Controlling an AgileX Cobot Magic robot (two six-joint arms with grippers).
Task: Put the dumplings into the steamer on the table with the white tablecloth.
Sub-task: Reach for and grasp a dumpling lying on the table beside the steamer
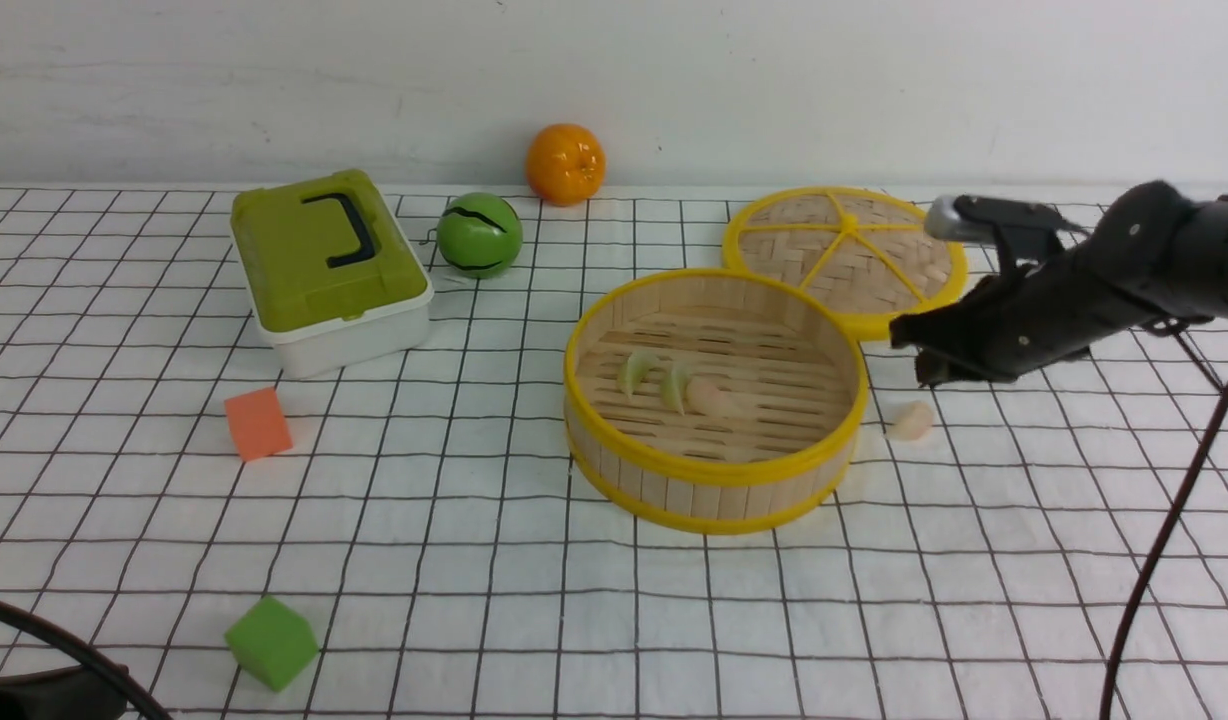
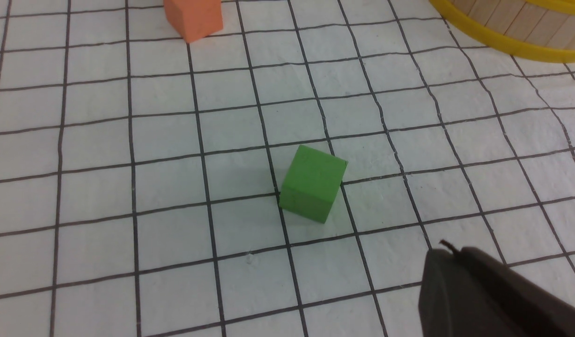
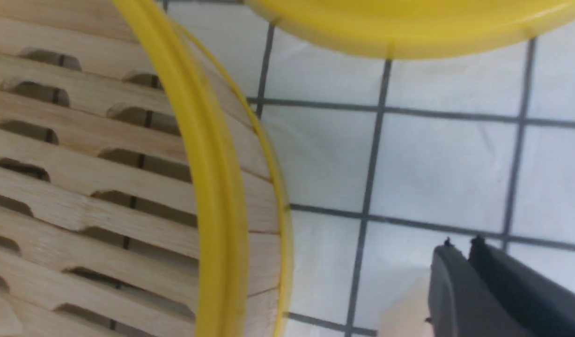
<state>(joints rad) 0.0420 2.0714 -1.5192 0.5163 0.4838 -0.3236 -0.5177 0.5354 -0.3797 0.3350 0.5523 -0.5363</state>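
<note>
The last pinkish-white dumpling (image 1: 911, 420) lies on the gridded white tablecloth (image 1: 974, 560) just beside the steamer (image 1: 714, 500), which holds the other three dumplings (image 1: 674, 388); the right gripper (image 1: 916, 352) hangs above it, jaws pressed together and empty. It looks tiny, light and slippery-smooth, so pinch it gently across the plump middle. The left gripper's (image 2: 449, 264) jaws are shut.

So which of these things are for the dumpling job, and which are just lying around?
For the job: the steamer; two green dumplings and a pink dumpling inside it; the last pink dumpling, on the tablecloth beside it; the right gripper, close by.
Just lying about: woven lid, orange, striped green ball, green-lidded box, orange block, green block.
</note>
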